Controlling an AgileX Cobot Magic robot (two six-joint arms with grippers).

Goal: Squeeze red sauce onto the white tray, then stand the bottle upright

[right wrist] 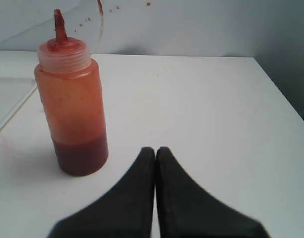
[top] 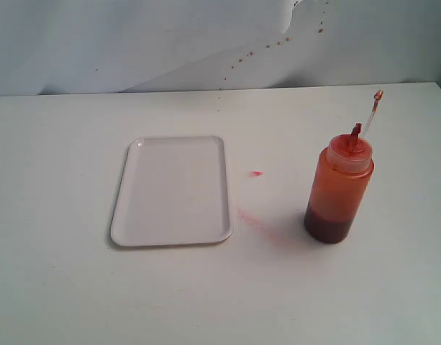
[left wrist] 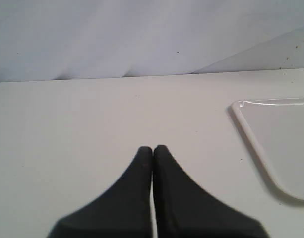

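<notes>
Your left gripper (left wrist: 152, 148) sits pinched together, empty, near the white tray (top: 173, 190). Right of the tray the bottle (top: 339, 183) stands upright, with red sauce (top: 325, 226) low inside. Expect light, soft, possibly slick walls, so grip mid-body. Your right gripper (right wrist: 155, 149) is also closed and empty.

Upright bottle (top: 339, 190) — tray (top: 171, 190) near, seemingly clean
</notes>
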